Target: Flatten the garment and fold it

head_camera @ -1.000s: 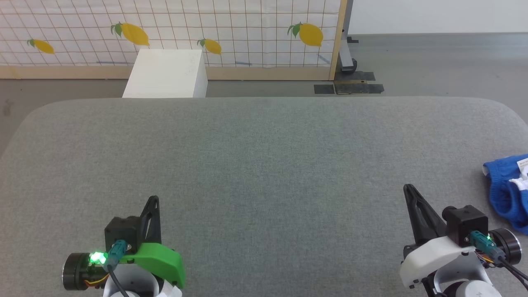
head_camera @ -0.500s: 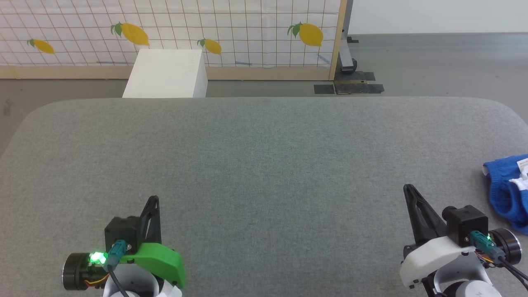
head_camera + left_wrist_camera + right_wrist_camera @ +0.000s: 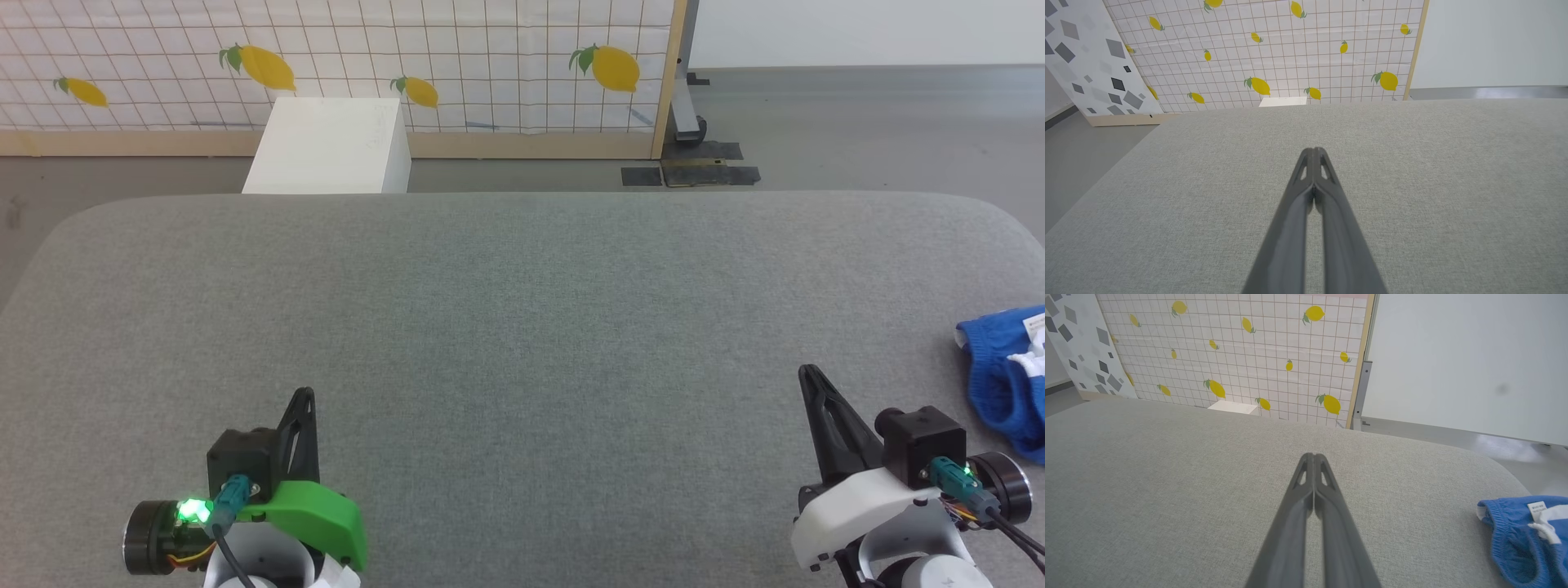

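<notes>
Near right pincer (image 3: 805,372), garment (image 3: 998,385) unmoved, left pincer (image 3: 306,394) likewise

Grey table (image 3: 522,327), crumpled blue garment (image 3: 1000,376) at right edge

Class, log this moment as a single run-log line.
stage: not begun | garment: bunched, far right, untouched | left tool: shut, empty | right tool: shut, empty

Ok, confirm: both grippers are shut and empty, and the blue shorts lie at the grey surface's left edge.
Wrong side: the head view shows the blue shorts at the right edge of the grey surface. The left gripper and right gripper are shut and empty.
</notes>
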Motion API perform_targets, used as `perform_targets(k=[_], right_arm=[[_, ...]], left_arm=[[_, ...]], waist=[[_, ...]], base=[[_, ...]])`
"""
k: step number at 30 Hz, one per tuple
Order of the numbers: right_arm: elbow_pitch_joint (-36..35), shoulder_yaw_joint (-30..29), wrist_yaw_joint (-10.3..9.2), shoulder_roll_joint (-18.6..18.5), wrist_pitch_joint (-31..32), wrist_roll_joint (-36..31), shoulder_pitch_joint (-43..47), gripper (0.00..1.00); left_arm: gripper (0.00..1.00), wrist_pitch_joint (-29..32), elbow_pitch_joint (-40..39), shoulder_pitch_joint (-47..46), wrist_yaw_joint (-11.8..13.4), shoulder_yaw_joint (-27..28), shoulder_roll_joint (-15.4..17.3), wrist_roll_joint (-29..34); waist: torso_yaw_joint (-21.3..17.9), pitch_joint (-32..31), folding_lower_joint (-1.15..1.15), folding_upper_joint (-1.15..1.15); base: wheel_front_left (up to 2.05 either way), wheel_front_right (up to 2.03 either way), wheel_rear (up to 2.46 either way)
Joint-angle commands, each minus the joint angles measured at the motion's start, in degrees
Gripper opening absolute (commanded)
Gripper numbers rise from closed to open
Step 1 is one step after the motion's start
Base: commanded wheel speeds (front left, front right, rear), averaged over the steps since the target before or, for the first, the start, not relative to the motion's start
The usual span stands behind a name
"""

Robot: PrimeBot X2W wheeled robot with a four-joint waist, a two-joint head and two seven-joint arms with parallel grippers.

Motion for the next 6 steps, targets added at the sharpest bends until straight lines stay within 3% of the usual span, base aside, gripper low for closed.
perform_targets(k=[1,6], right_arm=[[-0.32,0.14,-0.09,0.13,0.01,-0.44,-1.05,0.0],[-0.32,0.14,-0.09,0.13,0.01,-0.44,-1.05,0.0]], left_arm=[[0.0,0.07,-0.16,-1.04,0.38,0.06,-0.28,0.74],[0.0,0.07,-0.16,-1.04,0.38,0.06,-0.28,0.74]], waist=[[0.0,0.0,0.0,0.0],[0.0,0.0,0.0,0.0]], base=[[0.0,0.0,0.0],[0.0,0.0,0.0]])
